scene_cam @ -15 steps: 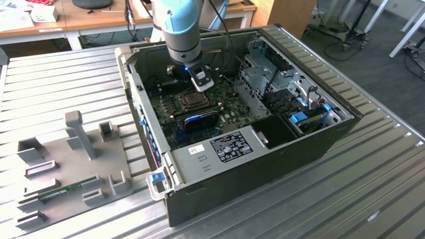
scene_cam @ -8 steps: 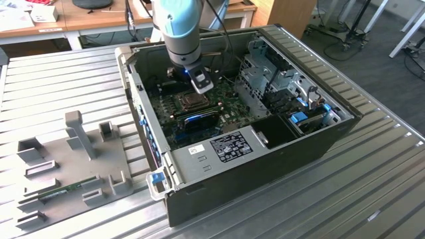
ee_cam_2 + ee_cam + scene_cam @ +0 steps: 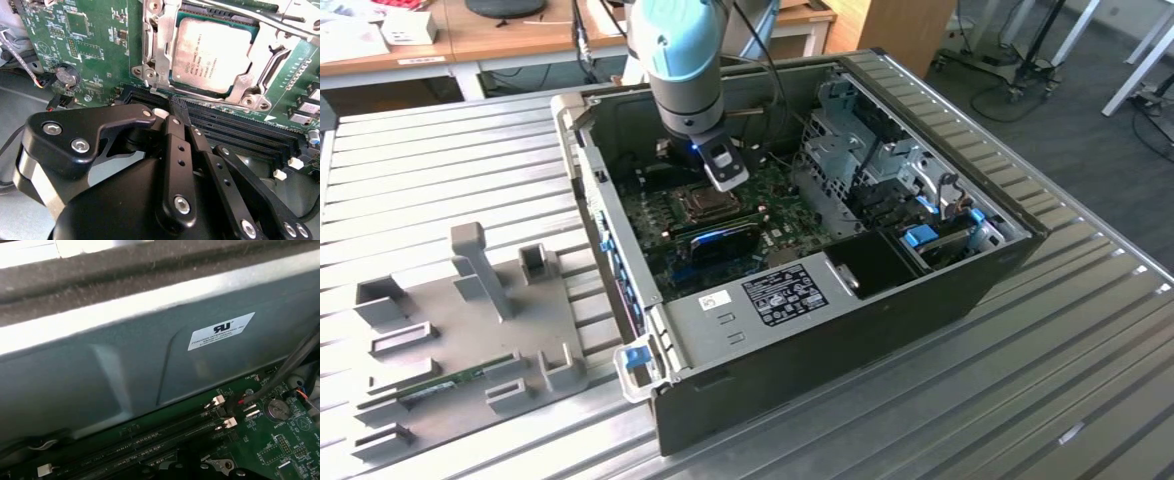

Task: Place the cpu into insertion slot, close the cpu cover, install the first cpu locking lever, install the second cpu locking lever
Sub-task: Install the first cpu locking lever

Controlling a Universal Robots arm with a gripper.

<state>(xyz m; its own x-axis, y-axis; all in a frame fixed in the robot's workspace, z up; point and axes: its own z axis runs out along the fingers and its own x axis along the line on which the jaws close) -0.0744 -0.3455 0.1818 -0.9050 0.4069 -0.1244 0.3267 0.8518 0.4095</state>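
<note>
The open computer case (image 3: 854,300) lies on the slatted metal counter (image 3: 440,170), with the arm reaching down into it. The motherboard (image 3: 95,45) lies inside the case. In the second wrist view, the insertion slot (image 3: 150,55) already holds the cpu (image 3: 212,55), which lies flat and square within the silver frame. The cpu cover (image 3: 265,55) appears to lie down around the chip, so placement is judged done and the cover probably closed. Whether either locking lever is latched cannot be told; a thin metal rod (image 3: 260,15) crosses near the far edge of the socket. The pincer (image 3: 181,117) hangs just beside the socket, above the memory slots (image 3: 240,132), fingers pressed together and holding nothing.
</note>
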